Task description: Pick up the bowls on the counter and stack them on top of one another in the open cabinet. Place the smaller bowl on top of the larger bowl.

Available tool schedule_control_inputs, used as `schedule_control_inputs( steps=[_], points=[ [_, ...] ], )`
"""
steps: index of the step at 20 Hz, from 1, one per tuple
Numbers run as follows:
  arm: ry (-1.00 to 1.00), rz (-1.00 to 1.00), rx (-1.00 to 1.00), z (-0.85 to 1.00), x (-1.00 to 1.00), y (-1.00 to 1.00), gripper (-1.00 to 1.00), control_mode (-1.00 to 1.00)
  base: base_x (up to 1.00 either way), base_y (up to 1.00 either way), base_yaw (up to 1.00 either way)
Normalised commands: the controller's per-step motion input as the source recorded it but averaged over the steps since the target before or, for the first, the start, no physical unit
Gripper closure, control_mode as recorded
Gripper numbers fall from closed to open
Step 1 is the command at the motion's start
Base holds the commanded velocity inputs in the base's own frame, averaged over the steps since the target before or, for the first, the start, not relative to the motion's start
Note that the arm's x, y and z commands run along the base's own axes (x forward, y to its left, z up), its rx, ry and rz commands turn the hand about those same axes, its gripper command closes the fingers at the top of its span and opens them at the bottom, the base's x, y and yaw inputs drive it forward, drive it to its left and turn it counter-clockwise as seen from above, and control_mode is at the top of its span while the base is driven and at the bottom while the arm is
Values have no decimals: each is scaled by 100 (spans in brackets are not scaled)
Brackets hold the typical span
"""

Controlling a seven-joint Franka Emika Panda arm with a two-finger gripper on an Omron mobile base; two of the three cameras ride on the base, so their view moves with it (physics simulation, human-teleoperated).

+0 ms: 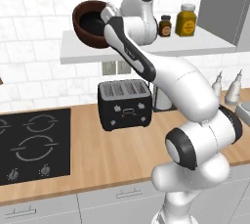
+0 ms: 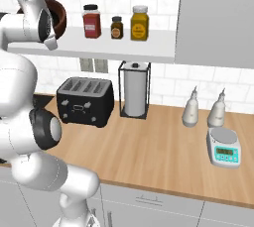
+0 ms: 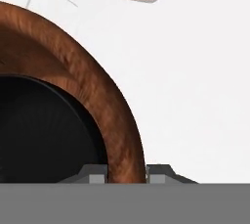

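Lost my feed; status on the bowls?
Hand clamped on larger bowl's rim. Smaller bowl inside it, over the open cabinet. Jars alongside, apart.

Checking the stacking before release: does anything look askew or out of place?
The larger bowl is tipped on the open cabinet, with the gripper clamped on its rim. The smaller bowl already sits inside it. Nothing looks spilled or damaged.

The white shelf board [image 2: 149,45] carries the brown bowl [image 1: 90,22], a red-filled jar [image 2: 91,22], a small dark jar [image 2: 117,28] and a yellow jar [image 2: 140,23].
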Motion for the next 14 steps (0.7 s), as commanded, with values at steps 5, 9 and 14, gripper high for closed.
schedule_control_inputs(
  steps=[5,9,14],
  points=[
    [0,0,0,-26,31,2,100,-100,0,0,0],
    [-2,0,0,-9,9,7,-100,-100,0,0,0],
    [-3,0,0,6,8,0,-100,-100,0,0,0]
  ],
)
